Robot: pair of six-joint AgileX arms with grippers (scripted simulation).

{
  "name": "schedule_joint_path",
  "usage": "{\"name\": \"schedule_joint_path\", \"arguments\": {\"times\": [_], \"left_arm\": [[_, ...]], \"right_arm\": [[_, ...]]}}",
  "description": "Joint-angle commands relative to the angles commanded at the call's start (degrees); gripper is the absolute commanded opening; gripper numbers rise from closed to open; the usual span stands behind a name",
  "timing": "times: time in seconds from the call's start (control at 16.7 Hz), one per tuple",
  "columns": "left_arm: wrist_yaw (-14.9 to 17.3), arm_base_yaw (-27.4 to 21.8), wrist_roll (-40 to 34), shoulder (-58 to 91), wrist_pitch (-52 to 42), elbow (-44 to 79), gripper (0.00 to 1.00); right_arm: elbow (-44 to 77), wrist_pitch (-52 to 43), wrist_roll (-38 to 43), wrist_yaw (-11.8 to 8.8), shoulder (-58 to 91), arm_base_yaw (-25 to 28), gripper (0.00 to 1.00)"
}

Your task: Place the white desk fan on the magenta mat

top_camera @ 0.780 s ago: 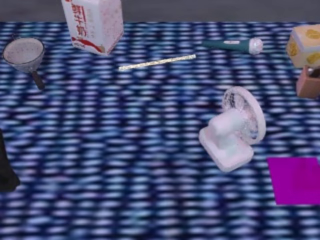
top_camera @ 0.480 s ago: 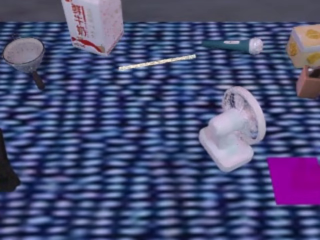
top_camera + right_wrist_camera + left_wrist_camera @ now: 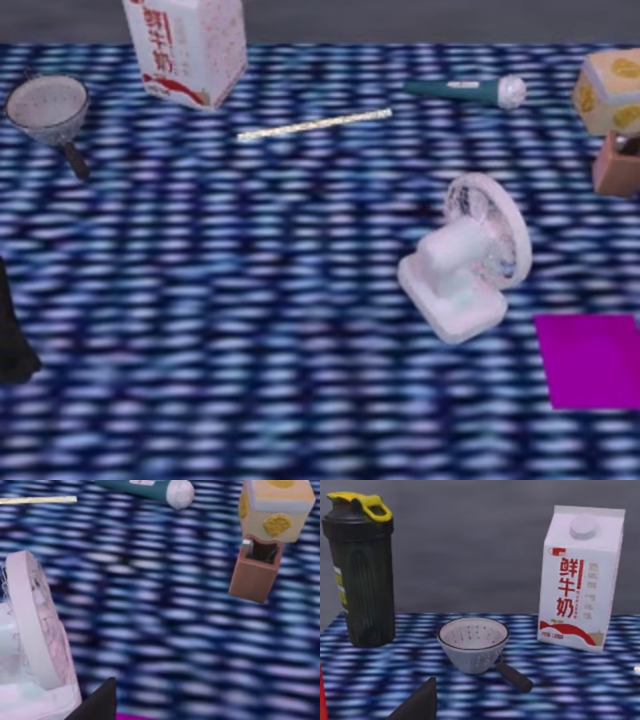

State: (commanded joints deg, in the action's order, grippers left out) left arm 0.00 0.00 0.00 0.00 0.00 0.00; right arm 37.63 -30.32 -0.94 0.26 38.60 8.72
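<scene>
White desk fan (image 3: 465, 262) — standing on the blue patterned tablecloth (image 3: 260, 300), right of the table's middle, square base toward the near edge, round grille head tipped toward the right edge. No gripper touches it. In the right wrist view its grille rim (image 3: 30, 620) shows edge-on.

Magenta mat (image 3: 590, 360) — flat at the table's right edge, toward the near right corner; just beside the fan's base but apart from it, nothing on it.

White milk carton (image 3: 187, 45) with red print — upright at the far edge, left of centre.

Small white strainer (image 3: 48, 105) with a dark handle — far left corner.

Black shaker bottle (image 3: 359, 572), yellow lid — upright beside the strainer in the left wrist view.

Thin pale strip (image 3: 315, 124) — lying near the far edge, centre.

Teal-handled brush (image 3: 470, 91) — lying near the far edge, right of centre.

Yellow-dotted cube (image 3: 610, 90) and brown open box (image 3: 617, 163) — far right corner, close together.

Left arm (image 3: 12, 335) — a dark shape at the table's left edge; whether its fingers are spread or pressed together cannot be told.

Right gripper — only a dark finger part (image 3: 97, 700) shows in its own wrist view, near the fan; its state cannot be told.
</scene>
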Motion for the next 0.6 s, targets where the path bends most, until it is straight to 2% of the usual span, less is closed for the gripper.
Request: {"name": "schedule_joint_path", "arguments": {"times": [0.42,0.6], "left_arm": [[0.0,0.0,0.0,0.0,0.0,0.0,1.00],[0.0,0.0,0.0,0.0,0.0,0.0,1.00]], "right_arm": [[45.2,-27.7,-0.2,-0.5,44.3,8.7,1.00],[60.8,-38.6,-0.6,-0.6,60.5,12.0,1.00]]}}
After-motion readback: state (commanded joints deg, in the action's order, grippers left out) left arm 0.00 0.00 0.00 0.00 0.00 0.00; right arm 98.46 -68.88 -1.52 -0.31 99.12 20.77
